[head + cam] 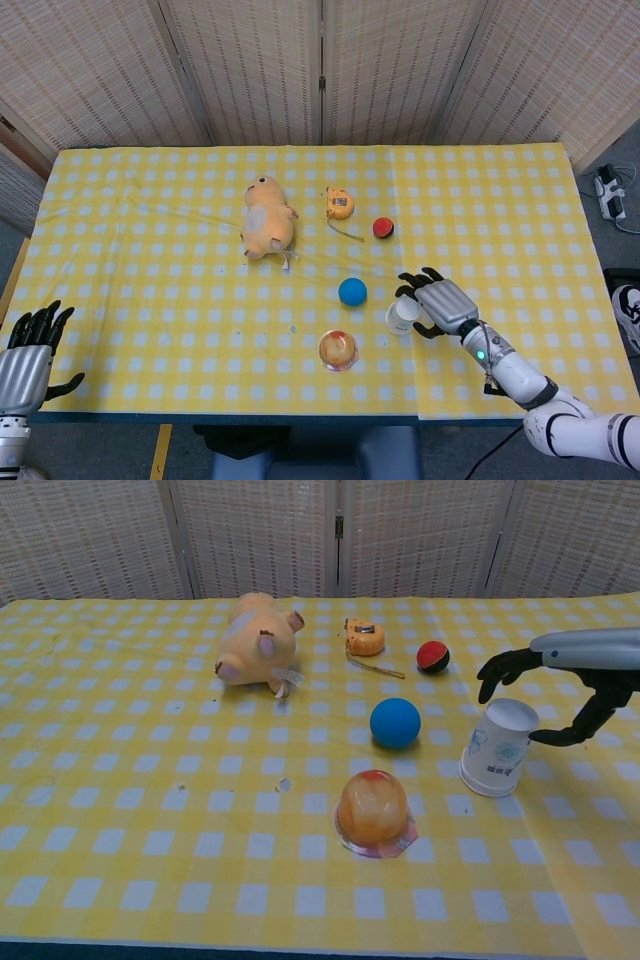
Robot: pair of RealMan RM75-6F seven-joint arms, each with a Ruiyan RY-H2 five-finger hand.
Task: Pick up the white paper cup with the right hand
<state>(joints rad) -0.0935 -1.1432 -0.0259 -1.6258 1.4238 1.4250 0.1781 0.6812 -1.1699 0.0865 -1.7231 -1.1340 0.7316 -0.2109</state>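
The white paper cup [498,747] stands upside down, slightly tilted, on the yellow checked tablecloth [150,220], right of centre and toward the near edge. The right hand [440,303] hovers over and just right of the cup, fingers [497,668] spread apart and arched above the cup's upturned base, thumb [570,728] reaching down on the cup's right side; it holds nothing, and contact with the cup cannot be made out. The left hand [25,350] sits off the near left corner of the table, fingers apart and empty. Just left of the cup lies a blue ball [395,722], and nearer the front edge an orange jelly cup [373,811]. Farther back are a red and black ball [433,656], a small orange tape measure [364,636], and an orange plush toy [255,643] lying on its side.
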